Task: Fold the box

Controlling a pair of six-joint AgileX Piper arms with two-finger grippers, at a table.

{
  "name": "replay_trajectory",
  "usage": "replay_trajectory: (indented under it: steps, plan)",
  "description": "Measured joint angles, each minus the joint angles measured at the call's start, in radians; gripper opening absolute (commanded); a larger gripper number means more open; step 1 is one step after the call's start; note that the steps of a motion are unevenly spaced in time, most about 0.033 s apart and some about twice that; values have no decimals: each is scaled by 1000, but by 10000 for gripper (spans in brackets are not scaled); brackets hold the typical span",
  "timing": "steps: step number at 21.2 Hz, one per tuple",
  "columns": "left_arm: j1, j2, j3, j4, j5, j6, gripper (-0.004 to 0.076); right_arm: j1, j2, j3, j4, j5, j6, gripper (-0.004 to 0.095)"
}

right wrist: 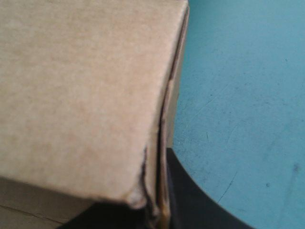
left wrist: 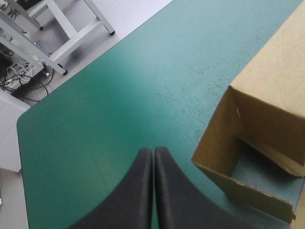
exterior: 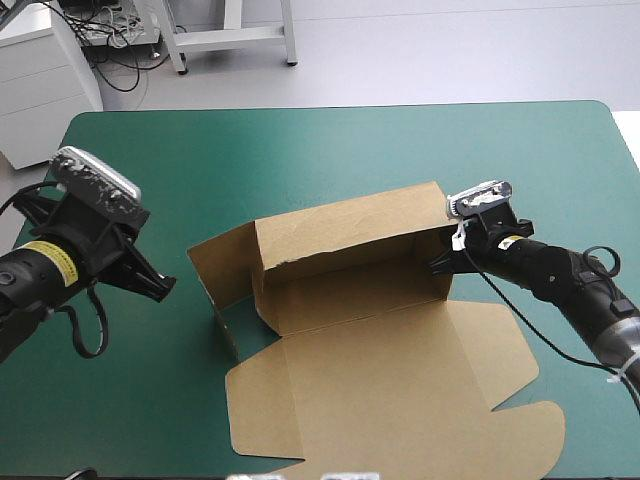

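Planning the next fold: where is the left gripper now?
In the high view the left gripper is over the left side of the teal-green cover, jaws shut, just beside the box at its open left end, not touching it.

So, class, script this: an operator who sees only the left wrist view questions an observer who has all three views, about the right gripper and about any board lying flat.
Operator: I see only the left gripper, shut over the teal-green cover, beside the box. Where is the right gripper?
Observer: The right gripper is at the right end of the raised back wall, fingers shut on the board's edge.
Operator: Is any board lying flat?
Observer: Yes, a broad panel lies flat, spreading from the raised walls toward the table's near edge.
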Motion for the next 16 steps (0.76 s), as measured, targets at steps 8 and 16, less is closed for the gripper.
replay_trajectory:
  steps: [8,16]
  plan:
    - [69,-43,207,-72,-98,-9,-6,0,-9,-1,-5,25,1,-22]
    - [161,-66,229,-93,-112,-9,-6,-31,-14,-214,-216,406,280,-22]
